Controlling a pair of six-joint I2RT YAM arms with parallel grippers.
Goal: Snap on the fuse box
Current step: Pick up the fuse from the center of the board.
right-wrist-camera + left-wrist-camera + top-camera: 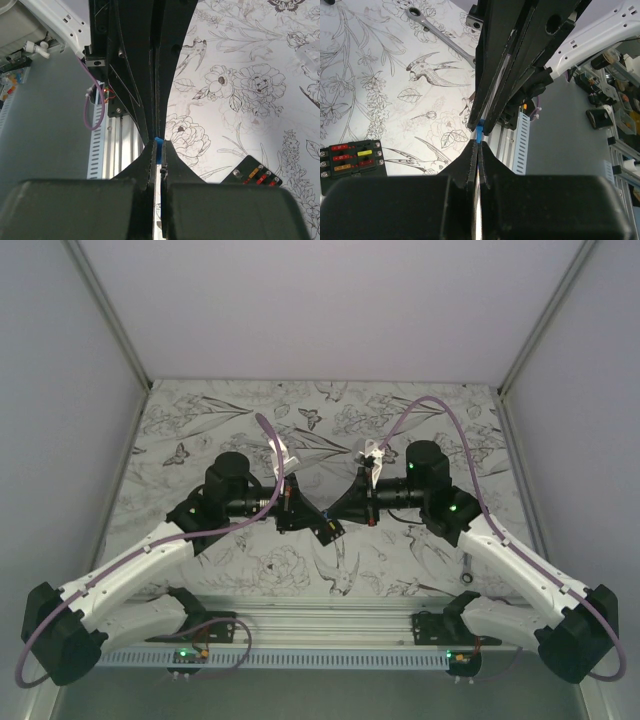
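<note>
Left claw (479, 146) and right claw (157, 145) meet tip to tip, both pinching a small blue piece (479, 132); the fuse box (352, 162) lies apart on the counter (370, 75); a mistimed release could drop the piece.

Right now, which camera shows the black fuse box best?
The left wrist view: the fuse box lies face-up, its red, yellow and orange fuses clear. The right wrist view catches just one corner. The top view doesn't clearly show it.
</note>
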